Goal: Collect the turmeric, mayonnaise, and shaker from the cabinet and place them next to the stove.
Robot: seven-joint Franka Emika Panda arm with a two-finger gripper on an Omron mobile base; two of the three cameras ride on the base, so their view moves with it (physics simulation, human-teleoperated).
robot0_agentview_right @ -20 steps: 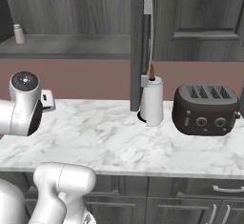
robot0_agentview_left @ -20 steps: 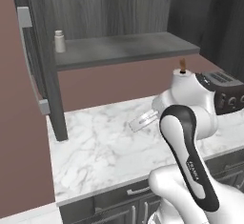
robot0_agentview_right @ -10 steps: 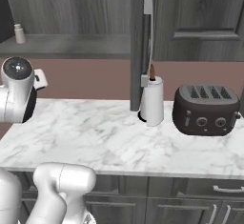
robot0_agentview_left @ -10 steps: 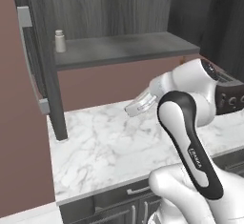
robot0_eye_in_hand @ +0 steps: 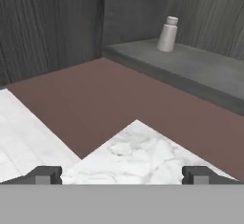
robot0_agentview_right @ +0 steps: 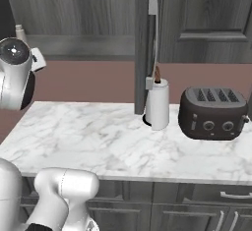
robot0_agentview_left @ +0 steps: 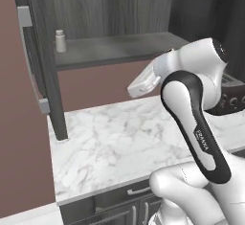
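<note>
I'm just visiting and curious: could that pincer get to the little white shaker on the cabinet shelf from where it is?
Probably yes. The shaker stands alone on the open cabinet shelf, its door swung aside. The pincer is open, faces it, and nothing lies between.

shaker [robot0_agentview_left: 60,41] on cabinet [robot0_agentview_left: 119,49] shelf, left | toaster [robot0_agentview_right: 212,113] right of towel roll [robot0_agentview_right: 158,104] on counter [robot0_agentview_right: 98,141]

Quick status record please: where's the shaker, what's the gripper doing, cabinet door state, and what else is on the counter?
shaker: upright on the cabinet shelf, near its left end
cabinet door: open
gripper: open, nothing between the fingers, raised above the counter, facing the shelf
held item: none
counter items: paper towel roll, toaster
turmeric, mayonnaise: cannot tell
</note>
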